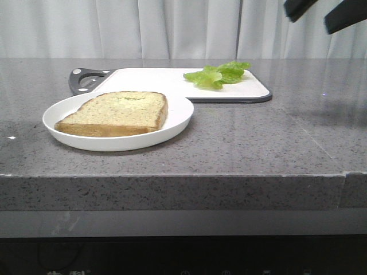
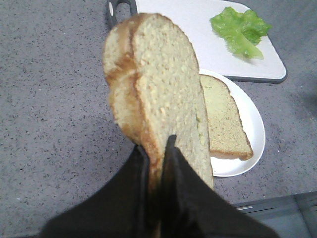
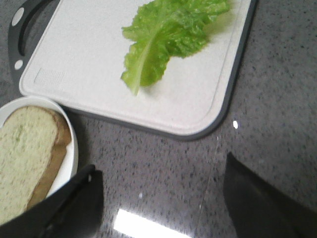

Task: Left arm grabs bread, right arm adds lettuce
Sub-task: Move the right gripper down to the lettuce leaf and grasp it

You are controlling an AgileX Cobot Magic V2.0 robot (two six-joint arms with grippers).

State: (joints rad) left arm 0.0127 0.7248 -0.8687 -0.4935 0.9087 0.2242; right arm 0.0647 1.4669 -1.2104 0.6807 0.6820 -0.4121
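Note:
My left gripper [image 2: 156,148] is shut on the lower edge of a thick bread slice [image 2: 163,84] with a brown crust, holding it upright above the grey counter; this gripper is out of the front view. A second slice [image 1: 117,112], pale yellow with greenish flecks, lies flat on a white plate [image 1: 178,114] and also shows in the left wrist view [image 2: 223,119]. The lettuce [image 1: 218,74] lies on the white cutting board [image 1: 155,80]. My right gripper [image 1: 321,12] is open and empty, high at the right; in its wrist view [image 3: 163,198] it hangs over bare counter short of the lettuce [image 3: 168,34].
The cutting board [image 3: 84,64] has a dark rim and a handle at its left end, and lies behind the plate [image 3: 29,101]. The grey speckled counter [image 1: 258,143] ends in a front edge close to the plate. A white curtain hangs behind.

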